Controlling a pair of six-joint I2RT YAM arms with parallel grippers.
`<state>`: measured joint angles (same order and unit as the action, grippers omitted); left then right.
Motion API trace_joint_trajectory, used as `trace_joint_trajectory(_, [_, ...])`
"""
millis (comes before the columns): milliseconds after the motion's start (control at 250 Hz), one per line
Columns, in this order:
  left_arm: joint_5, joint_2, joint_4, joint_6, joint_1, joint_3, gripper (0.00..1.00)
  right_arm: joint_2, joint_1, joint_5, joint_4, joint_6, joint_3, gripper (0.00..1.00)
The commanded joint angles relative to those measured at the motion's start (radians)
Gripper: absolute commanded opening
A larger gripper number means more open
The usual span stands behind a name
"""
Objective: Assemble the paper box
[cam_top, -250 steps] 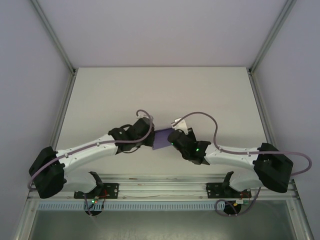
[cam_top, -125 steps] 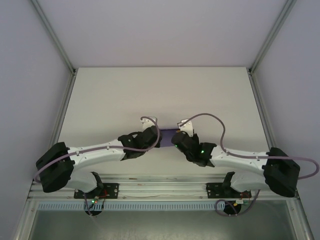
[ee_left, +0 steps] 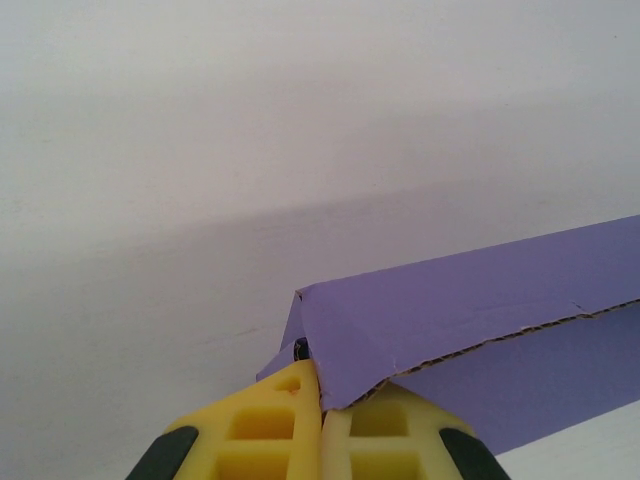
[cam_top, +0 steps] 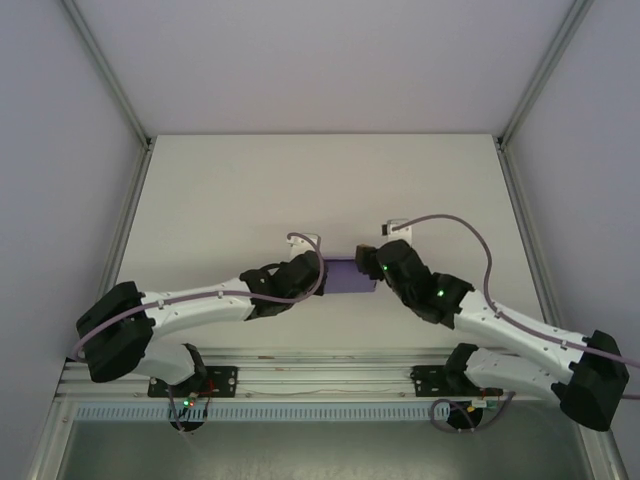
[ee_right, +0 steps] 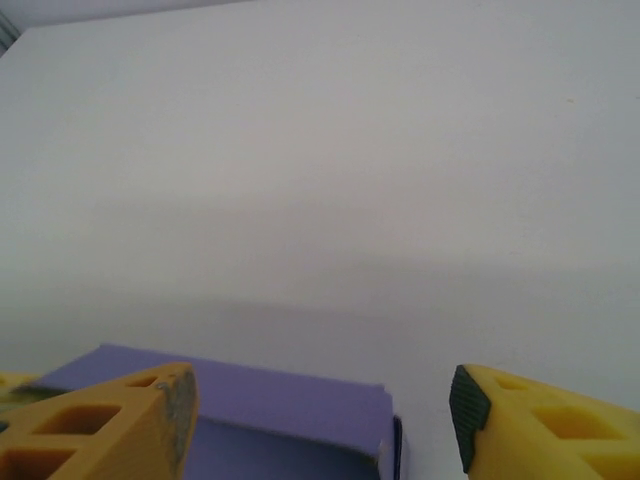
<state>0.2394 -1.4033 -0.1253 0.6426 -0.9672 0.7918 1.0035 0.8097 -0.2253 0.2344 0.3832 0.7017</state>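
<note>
Top view, 6 o'clock edge: a metal rail (cam_top: 320, 378) carries both arm bases. The left arm (cam_top: 190, 308) reaches in from 8 o'clock and the right arm (cam_top: 500, 322) from 4 o'clock. We note a green light (cam_top: 438, 292) lit on the right arm's dark wrist section.

The two arms meet a little nearer than the middle of the desk (cam_top: 320, 180). The left gripper (cam_top: 320, 272) is at the 9 o'clock end of the paper box (cam_top: 350, 277), and the right gripper (cam_top: 372, 262) is at its 3 o'clock end. The box reads as a small purple rectangle, long side running 9 to 3, lying between the two.

Left wrist view: the yellow fingers (ee_left: 270, 430) are pressed together with a folded edge of the purple card pinched in the seam, so this gripper is clamped on the box. One panel runs from the pinch toward 2 o'clock, creased along its top. A second panel lies lower, with a raw cut edge between them.

Right wrist view: the fingers (ee_right: 110, 430) stand wide apart with nothing pinched. A box corner lies low in the gap, toward the 4 o'clock finger, which stands clear of it. We cannot tell whether the 8 o'clock finger touches the card.

Beyond the box the desk runs plain white to the back wall (cam_top: 320, 60) at 12 o'clock
</note>
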Motion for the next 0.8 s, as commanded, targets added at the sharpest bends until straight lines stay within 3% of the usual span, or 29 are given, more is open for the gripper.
trace_joint_trajectory(0, [-0.116, -0.067, -0.169, -0.021, -0.011, -0.031, 0.00, 0.038, -0.064, 0.097, 0.082, 0.067, 0.031, 0.58])
trace_joint_trajectory(124, [-0.109, -0.080, -0.172, -0.026, -0.010, -0.019, 0.00, 0.074, -0.100, 0.126, 0.071, 0.079, 0.014, 0.54])
trace_joint_trajectory(324, [-0.122, -0.081, -0.162, -0.053, -0.010, -0.008, 0.01, 0.117, -0.134, 0.189, 0.010, 0.109, -0.056, 0.38])
trace_joint_trajectory(504, [-0.165, -0.029, -0.166, -0.118, -0.001, 0.009, 0.16, 0.123, -0.136, 0.205, -0.035, 0.156, -0.119, 0.28])
trace_joint_trajectory(548, [-0.194, -0.013, -0.167, -0.141, 0.006, 0.014, 0.23, 0.122, -0.136, 0.214, -0.045, 0.164, -0.131, 0.26])
trace_joint_trajectory(679, [-0.273, 0.029, -0.195, -0.202, 0.038, 0.036, 0.42, 0.122, -0.136, 0.218, -0.053, 0.183, -0.154, 0.24])
trace_joint_trajectory(799, [-0.301, 0.039, -0.240, -0.233, 0.066, 0.058, 0.51, 0.120, -0.136, 0.215, -0.065, 0.191, -0.171, 0.24])
